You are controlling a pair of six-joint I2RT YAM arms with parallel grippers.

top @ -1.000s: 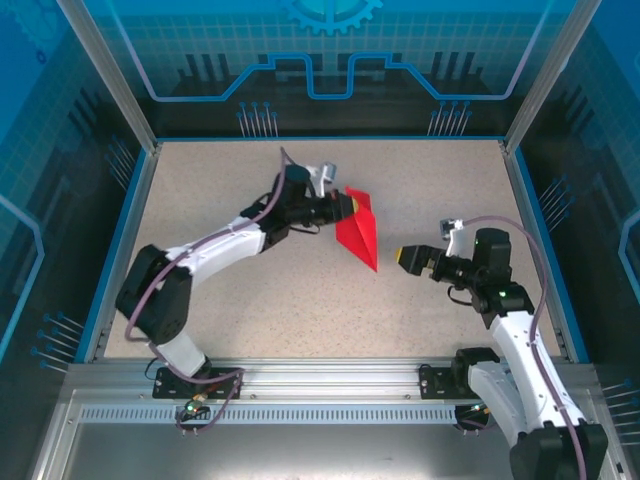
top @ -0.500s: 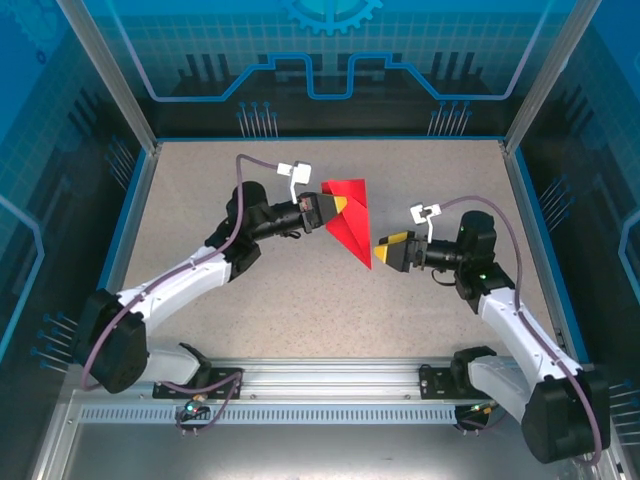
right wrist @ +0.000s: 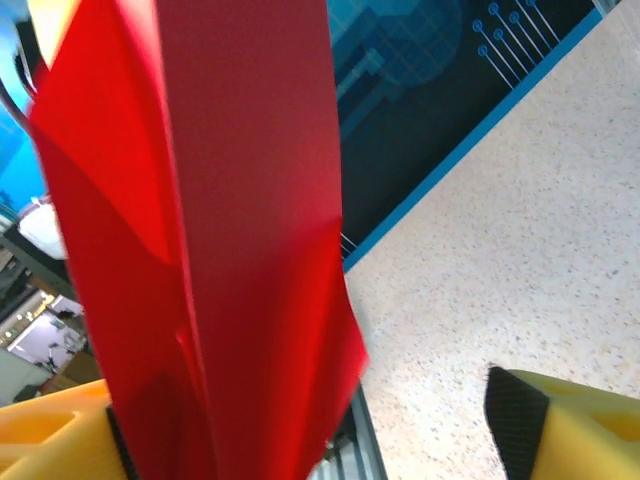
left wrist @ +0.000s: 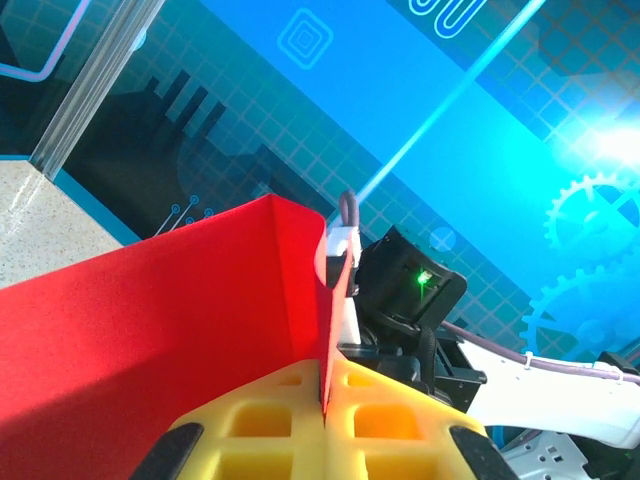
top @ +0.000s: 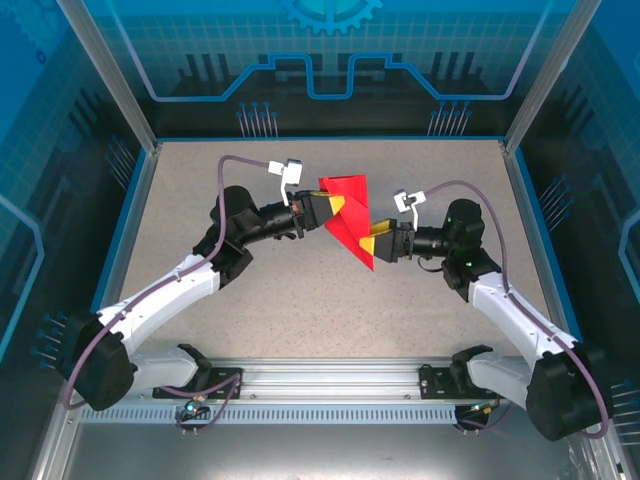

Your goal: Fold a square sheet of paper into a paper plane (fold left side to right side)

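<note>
The red sheet of paper point(top: 347, 214), folded into a pointed kite-like shape, hangs in the air over the middle of the table, its tip pointing down to the right. My left gripper point(top: 337, 208) is shut on its left edge; in the left wrist view the yellow fingertips point(left wrist: 362, 392) pinch the paper point(left wrist: 160, 330) at a crease. My right gripper point(top: 372, 246) stands open around the paper's lower tip. In the right wrist view the paper point(right wrist: 230, 220) lies against the left finger point(right wrist: 50, 440), and the right finger point(right wrist: 575, 425) is well apart from it.
The speckled table point(top: 300, 300) is ringed by a low blue rim point(top: 125, 240) and the enclosure's posts. The two arms meet nose to nose at mid-table. The right arm's wrist point(left wrist: 410, 285) sits just behind the paper in the left wrist view.
My right gripper has moved left up to the paper's lower tip and its jaws have narrowed. The left arm has lifted and turned the paper slightly, still gripping it.
</note>
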